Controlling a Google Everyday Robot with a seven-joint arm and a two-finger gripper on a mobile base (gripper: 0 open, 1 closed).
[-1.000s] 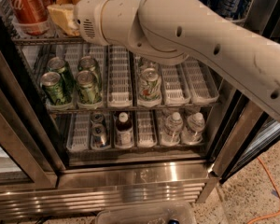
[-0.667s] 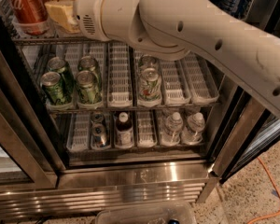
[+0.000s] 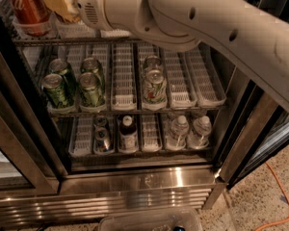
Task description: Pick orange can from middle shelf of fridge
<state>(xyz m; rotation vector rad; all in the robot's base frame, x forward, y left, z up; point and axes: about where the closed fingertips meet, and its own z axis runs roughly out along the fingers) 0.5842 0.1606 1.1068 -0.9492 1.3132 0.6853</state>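
The fridge is standing open above a speckled floor. At the far left of the middle shelf the red Coca-Cola can is sitting, and the gripper is now pushing in just beside it, higher and deeper than 1 second ago. It is shut, but whether it is holding anything I cannot tell. The orange can is not showing; it is probably hiding behind the gripper. The arm is stretching away rightward, and the shut gripper is rising.
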